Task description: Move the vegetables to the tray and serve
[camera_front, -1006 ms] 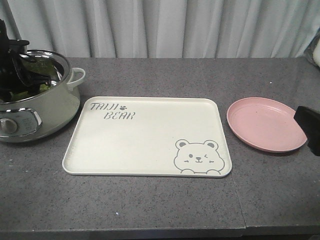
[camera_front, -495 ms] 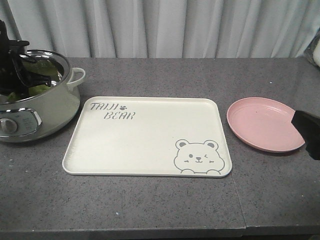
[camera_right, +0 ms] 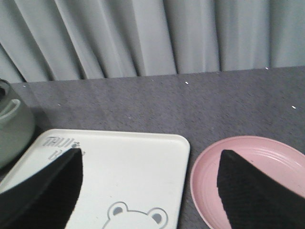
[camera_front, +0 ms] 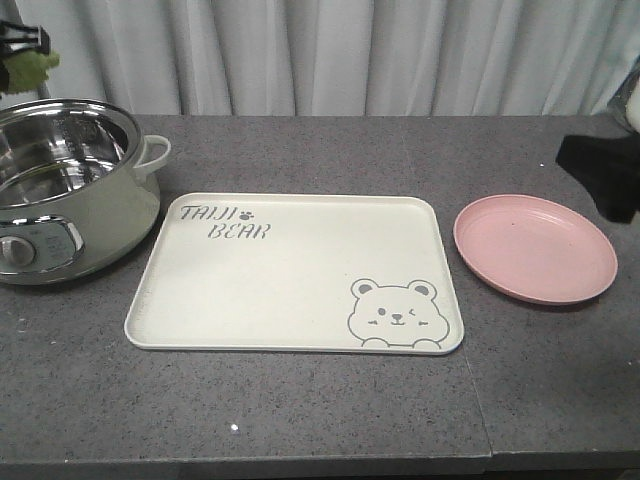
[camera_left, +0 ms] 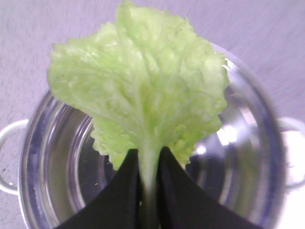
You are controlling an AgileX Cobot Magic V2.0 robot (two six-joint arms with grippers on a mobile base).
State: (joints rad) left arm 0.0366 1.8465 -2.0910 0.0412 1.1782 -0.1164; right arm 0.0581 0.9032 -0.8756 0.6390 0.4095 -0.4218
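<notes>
Step in hand: the carry from pot to tray, judged from where the leaf hangs now; nothing lies on the tray yet.
Lettuce leaf (camera_left: 143,90): in the air above the open pot (camera_front: 110,215), hanging by its pale stem with the crinkly blade spread wide; in the front view it shows only as a green scrap at the top left corner.
Left end effector (camera_left: 148,157): closed tight on the stem of the leaf, the two black fingers pinching it from either side.
Right end effector (camera_right: 147,157): fingers spread wide with nothing between them, held up at the far right, clear of the tray.
Tray (camera_front: 290,290): flat on the surface (camera_front: 300,420), just beside the pot and to its right, bare apart from the bear drawing and lettering.
Pot: steel inside looks empty from the wrist view.
Next move calls for: swinging the leaf sideways clear of the pot rim, over the middle of the tray, then lowering before letting go, since a limp leaf dropped from height may fold or slide.
Serving: not yet begun.
</notes>
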